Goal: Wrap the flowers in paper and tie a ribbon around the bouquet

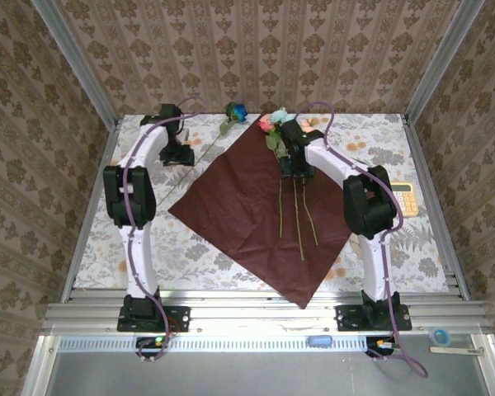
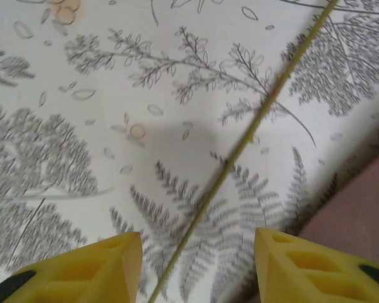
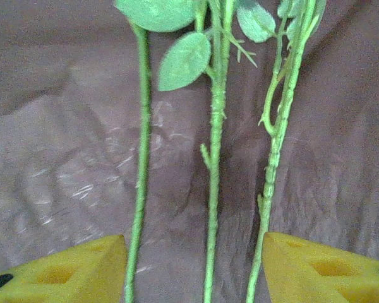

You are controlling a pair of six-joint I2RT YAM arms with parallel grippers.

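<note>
On the far half of the table, the left gripper (image 1: 177,155) is hovering over the printed tablecloth (image 1: 198,264), just left of the paper (image 1: 256,223). Its yellow fingers (image 2: 107,265) are standing apart, and the thin stem (image 2: 240,148) of the blue flower (image 1: 236,110) is running slantwise through the gap between them without being pinched. This flower is lying off the sheet, its head near the back wall. A corner of the maroon paper is showing at the right of the left wrist view.

Further right, the right gripper (image 1: 298,171) is hanging over the paper, which is lying flat, one corner pointing at the near edge. Its fingers (image 3: 322,265) are also spread wide. Three flowers (image 1: 295,210) are lying side by side on the sheet, their green stems (image 3: 215,158) passing between the open fingers, the outer two running close beside the fingertips. Whether either is touching a fingertip cannot be told. Their pink and pale heads are resting past the far corner of the paper. A yellow calculator (image 1: 405,198) is sitting by the table's right edge.
</note>
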